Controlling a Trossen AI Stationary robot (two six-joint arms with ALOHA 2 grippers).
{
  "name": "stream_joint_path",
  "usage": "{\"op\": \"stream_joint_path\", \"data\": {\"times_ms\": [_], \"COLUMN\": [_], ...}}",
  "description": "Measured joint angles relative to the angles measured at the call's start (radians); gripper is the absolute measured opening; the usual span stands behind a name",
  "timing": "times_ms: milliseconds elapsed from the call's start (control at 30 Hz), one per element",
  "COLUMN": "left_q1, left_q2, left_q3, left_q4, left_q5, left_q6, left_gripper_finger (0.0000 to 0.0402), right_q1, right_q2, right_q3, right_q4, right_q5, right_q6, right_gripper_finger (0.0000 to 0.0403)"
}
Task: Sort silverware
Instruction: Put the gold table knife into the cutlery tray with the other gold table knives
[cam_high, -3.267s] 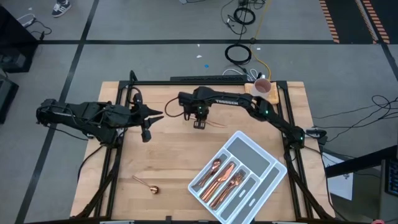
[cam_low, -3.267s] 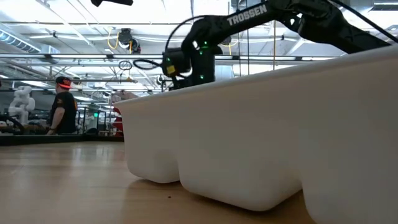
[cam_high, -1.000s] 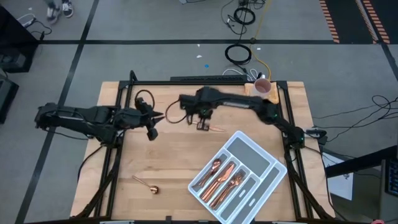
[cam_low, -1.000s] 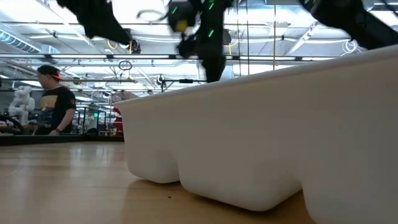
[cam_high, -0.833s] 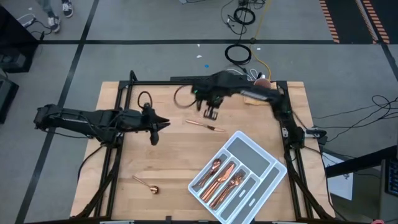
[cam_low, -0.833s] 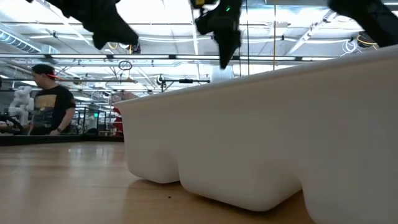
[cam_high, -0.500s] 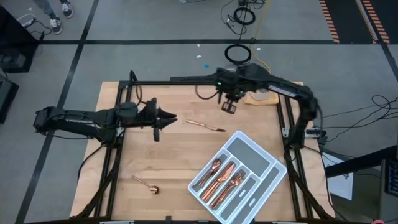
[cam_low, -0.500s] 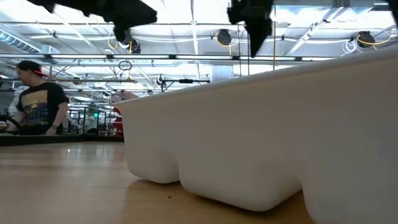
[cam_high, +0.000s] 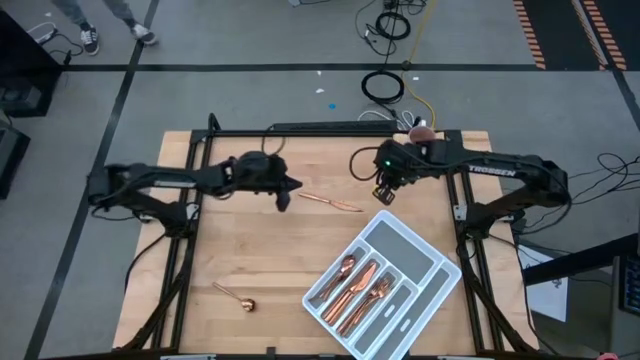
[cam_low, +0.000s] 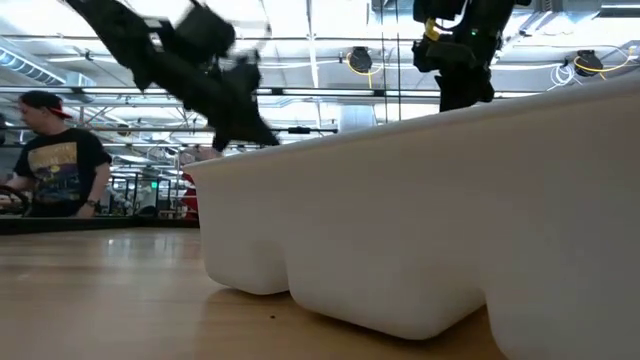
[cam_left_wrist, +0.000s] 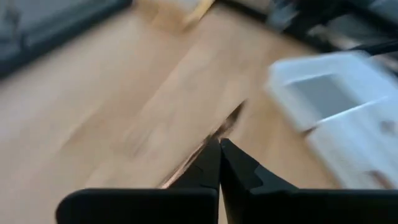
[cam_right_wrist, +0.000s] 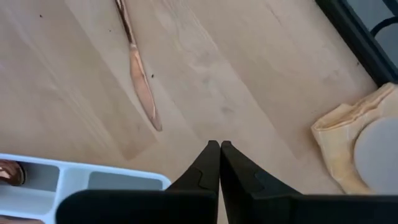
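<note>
Near the back middle of the wooden table (cam_high: 250, 250), a copper knife (cam_high: 329, 201) lies flat on the bare wood, apart from both grippers. The left gripper (cam_high: 284, 203) hovers just beside the knife's handle end with its fingers pressed together and nothing between them; the left wrist view shows the two dark fingers meeting at a point above the blurred copper strip. The right gripper (cam_high: 384, 194) hangs off the knife's other end, near the far corner of the grey-white tray (cam_high: 420, 245), likewise closed and empty. The step in hand looks like the left arm's approach to pick this knife up. Since its fingers are shut, the next move probably calls for spreading them, lowering astride the thin handle and pinching it off the flat wood, which leaves little to grip. The knife's long axis runs nearly across the table, tilted slightly; in the high view the handle points toward the left arm and the blade tip toward the tray. The right wrist view shows the blade (cam_right_wrist: 144, 93) broadening, then tapering to its tip. Several copper pieces (cam_high: 360, 284) already lie in the tray's narrow compartments, and a lone spoon (cam_high: 236, 297) waits near the front left of the table, well apart from everything else.
</note>
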Motion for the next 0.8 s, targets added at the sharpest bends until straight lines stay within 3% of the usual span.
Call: {"op": "stream_joint_path", "data": {"times_ms": [300,567,800], "left_q1": [0.056,0.055,0.078], "left_q2": [0.271,0.388,0.405], "left_q3": [0.103,0.221,0.231], "left_q4": [-0.117,-0.282,-0.350], "left_q5": [0.028,-0.008,-0.069], "left_q6": [-0.055,0.006,0.012], "left_gripper_finger": [0.0002,0.0001,0.0001], "right_q1": [0.020,0.020,0.019], "right_q2": [-0.005,-0.005,-0.005], "right_q3": [-0.007,-0.007,-0.007], "right_q4": [0.058,0.101,0.126], "right_q5": [0.000,0.001,0.001], "right_q6": [-0.021,-0.056,-0.071], "right_gripper_finger": [0.0000,0.0000,0.0000]}}
